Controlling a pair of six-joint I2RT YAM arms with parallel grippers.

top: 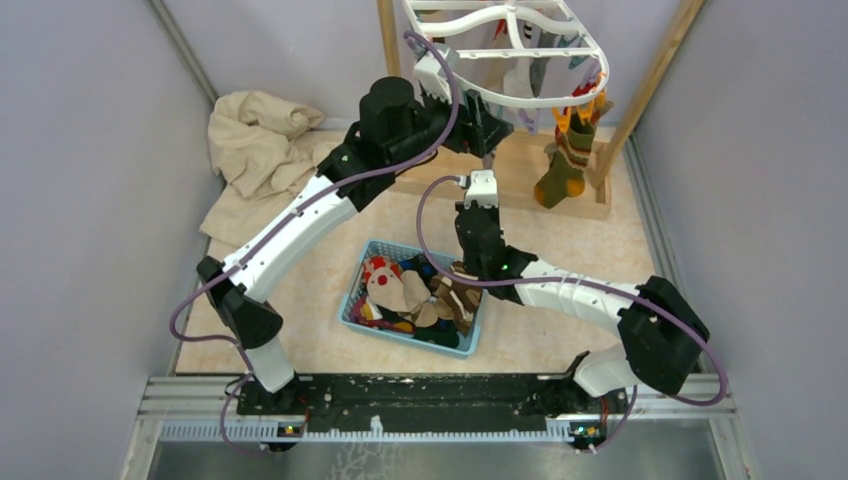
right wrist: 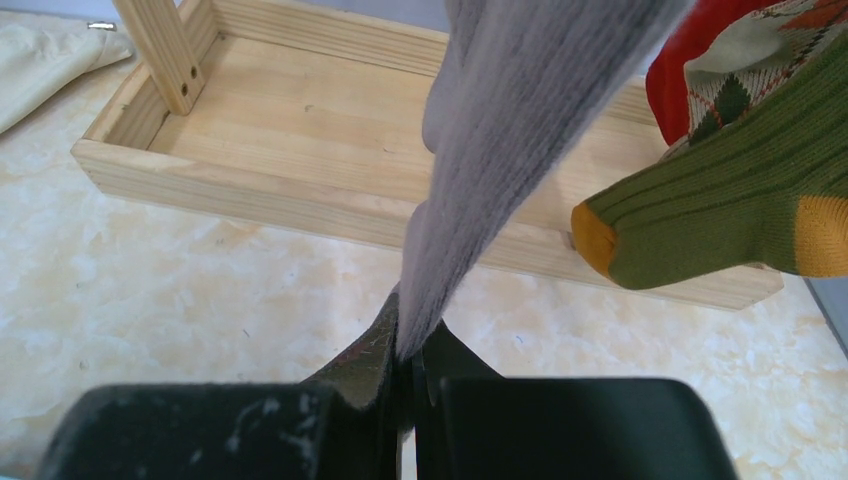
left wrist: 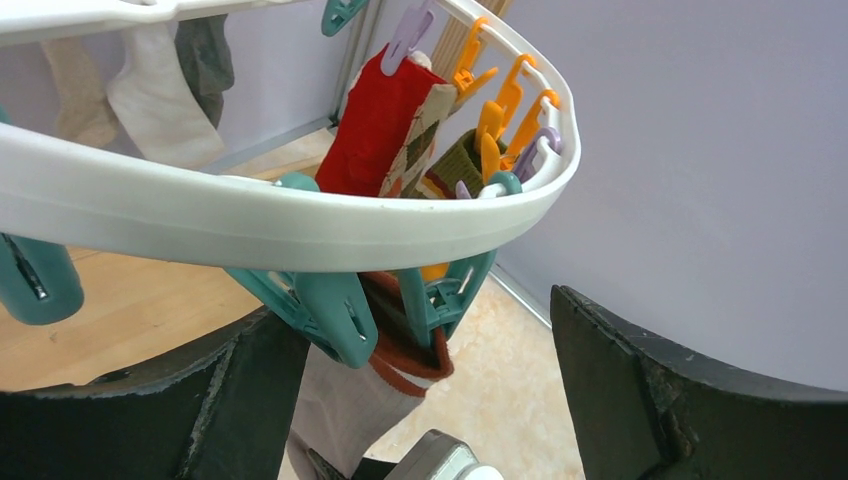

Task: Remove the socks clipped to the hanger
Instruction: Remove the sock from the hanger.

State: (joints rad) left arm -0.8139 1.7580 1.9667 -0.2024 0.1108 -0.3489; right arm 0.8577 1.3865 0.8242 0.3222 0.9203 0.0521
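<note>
One white hanger (top: 530, 100), one blue basket (top: 355, 295), one beige cloth (top: 255, 140), one wooden rack (top: 515, 175). Two arms: left arm (top: 300, 225), right arm (top: 580, 290). The socks (top: 400, 290) are too heaped to count.

Hanger (top: 480, 92) far side cut off at top edge, overhead view; grey sock (right wrist: 500, 130) upper end out of frame (right wrist view); green sock (right wrist: 720, 215) cropped right

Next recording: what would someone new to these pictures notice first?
The white hanger at the back, its bright clips holding socks. Below it the right gripper is shut on a grey sock stretched upward, and the left gripper gapes open under the rim. A blue basket of socks sits between the arms.
</note>
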